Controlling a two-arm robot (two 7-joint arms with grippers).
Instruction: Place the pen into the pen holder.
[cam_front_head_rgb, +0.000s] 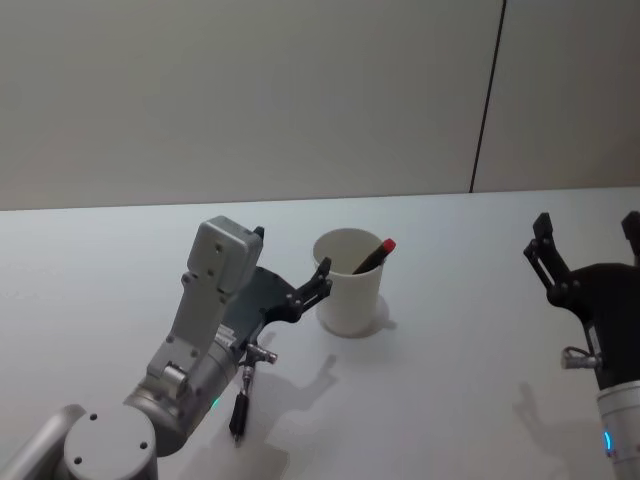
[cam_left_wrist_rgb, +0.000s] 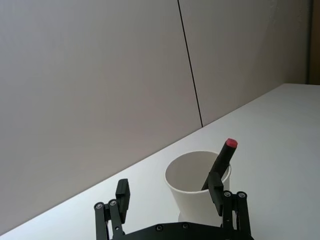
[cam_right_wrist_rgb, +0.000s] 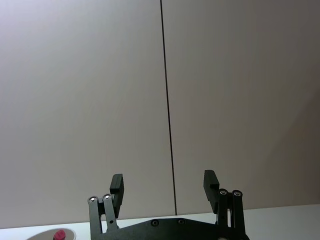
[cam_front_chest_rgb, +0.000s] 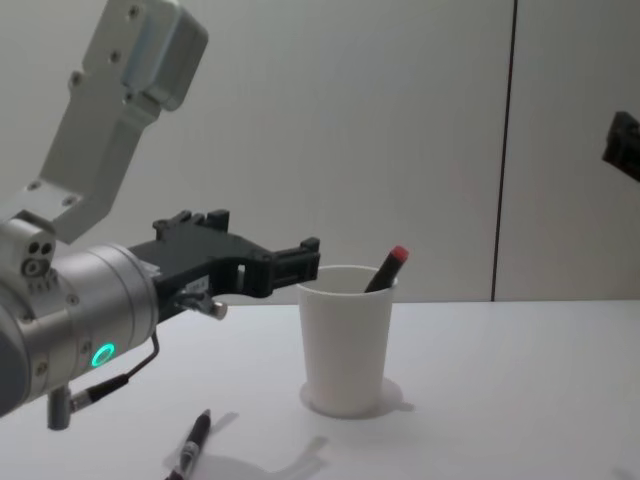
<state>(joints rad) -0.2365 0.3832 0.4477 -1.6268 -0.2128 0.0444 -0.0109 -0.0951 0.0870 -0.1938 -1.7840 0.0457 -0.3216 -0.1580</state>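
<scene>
No text, label or number can be read.

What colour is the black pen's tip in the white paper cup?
Red tip, clearest in left wrist view.

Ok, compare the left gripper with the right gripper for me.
The left gripper sits close beside the pen holder, near its rim; the right gripper hangs far off to the holder's right. The left gripper points at the holder; the right gripper points past it, at the wall. Both are black, open and empty.
</scene>
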